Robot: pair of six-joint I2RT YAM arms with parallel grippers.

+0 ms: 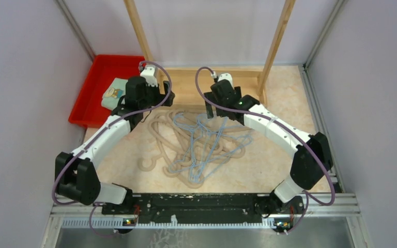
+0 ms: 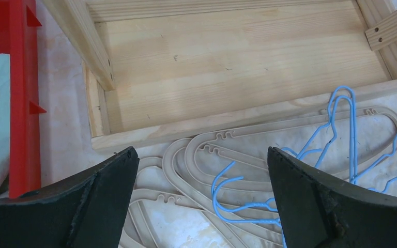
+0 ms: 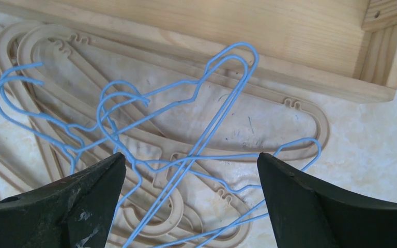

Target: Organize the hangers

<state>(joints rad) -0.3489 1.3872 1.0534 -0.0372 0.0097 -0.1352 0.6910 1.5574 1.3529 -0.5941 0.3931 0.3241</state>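
Left fingers [image 2: 98, 201]: spread wide, nothing between them, and not touching anything.
Left gripper [image 2: 201, 170]: hangs above the 11 o'clock edge of the pile in the overhead view and points toward 12 o'clock.
Below the left gripper: curved ends of the beige hangers [image 1: 157, 135] and a blue hook.
Right fingers [image 3: 310, 201]: also spread wide, with no grip on anything.
Right gripper [image 3: 191, 160]: sits over the 1 o'clock part of the pile.
Below the right gripper: crossing blue wire hangers [image 3: 223, 103] lie directly beneath the gap.
Height of right fingers: they look clear of the wires, though the wrist view does not settle this.
Hangers [image 1: 201, 147]: one tangled heap flat on the table [image 1: 289, 103], at the centre between both arms. Blue wires lie over and through the beige ones, and I cannot count them.
Wooden rack [image 2: 227, 67]: its flat base lies at 12 o'clock of the heap, with the front lip just beside the nearest beige hangers. Two posts rise from it.
Red bin [image 1: 101, 85]: at 10 o'clock of the heap, beside the rack, and it holds a pale folded item [image 1: 113, 93].
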